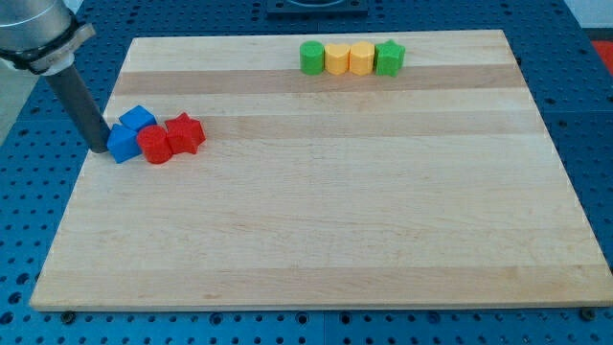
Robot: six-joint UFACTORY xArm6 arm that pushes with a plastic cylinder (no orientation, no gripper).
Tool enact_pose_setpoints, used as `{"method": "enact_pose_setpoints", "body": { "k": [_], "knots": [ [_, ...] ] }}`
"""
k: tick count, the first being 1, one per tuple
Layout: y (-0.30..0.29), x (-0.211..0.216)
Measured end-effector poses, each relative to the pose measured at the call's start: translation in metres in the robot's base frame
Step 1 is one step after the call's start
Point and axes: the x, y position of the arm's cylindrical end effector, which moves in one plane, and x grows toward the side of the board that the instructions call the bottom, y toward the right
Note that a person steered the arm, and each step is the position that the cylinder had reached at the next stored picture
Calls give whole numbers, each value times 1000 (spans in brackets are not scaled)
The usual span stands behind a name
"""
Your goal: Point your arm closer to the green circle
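The green circle stands at the left end of a row of blocks near the board's top edge, touching a yellow block. A second yellow block and a green star follow to its right. My tip rests at the board's left edge, far to the lower left of the green circle. It touches the left side of a blue block.
A second blue block sits just above the first. A red round block and a red star lie to their right. The wooden board lies on a blue perforated table.
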Motion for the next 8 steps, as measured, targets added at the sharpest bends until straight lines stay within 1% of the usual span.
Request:
{"method": "enact_pose_setpoints", "body": {
  "k": [1,2,3,4,6,8],
  "knots": [
    [-7,0],
    [-27,0],
    [-26,-36],
    [-6,-95],
    [99,-167],
    [198,-208]
  ]
}}
